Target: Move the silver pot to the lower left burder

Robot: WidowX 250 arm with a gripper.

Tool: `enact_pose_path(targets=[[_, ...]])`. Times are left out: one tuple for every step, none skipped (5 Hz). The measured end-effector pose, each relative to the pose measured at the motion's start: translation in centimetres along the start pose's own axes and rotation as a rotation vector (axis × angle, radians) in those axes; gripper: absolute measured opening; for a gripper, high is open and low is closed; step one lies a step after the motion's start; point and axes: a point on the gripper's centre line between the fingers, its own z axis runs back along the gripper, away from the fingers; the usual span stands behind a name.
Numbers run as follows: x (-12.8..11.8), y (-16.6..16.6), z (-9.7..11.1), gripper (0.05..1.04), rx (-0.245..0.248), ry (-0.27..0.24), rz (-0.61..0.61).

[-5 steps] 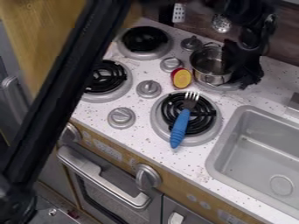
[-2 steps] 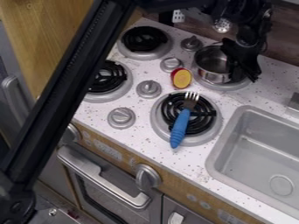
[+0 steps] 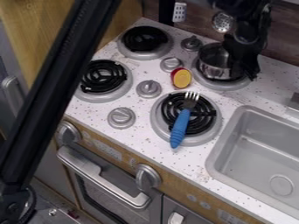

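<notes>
one pot (image 3: 212,69) beside the hand (image 3: 248,73)

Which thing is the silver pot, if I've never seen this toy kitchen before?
Find the stove top, then its upper right burner, beside the black gripper. The pot there is round, shiny and open-topped, the only vessel on any burner; the nearest burner below holds a blue-handled fork.

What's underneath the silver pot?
The upper right burner: its silver rim and a sliver of dark coil show below the silver pot. The pot and the end effector hide the rest.
</notes>
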Motion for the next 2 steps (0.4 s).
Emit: enact_pose_path(targets=[[-1.6, 1.4, 2.9, 0.066, 0.050, -0.004, 0.002], [-6.0, 4.3, 4.5, 0.066, 0.101, 0.023, 0.094]])
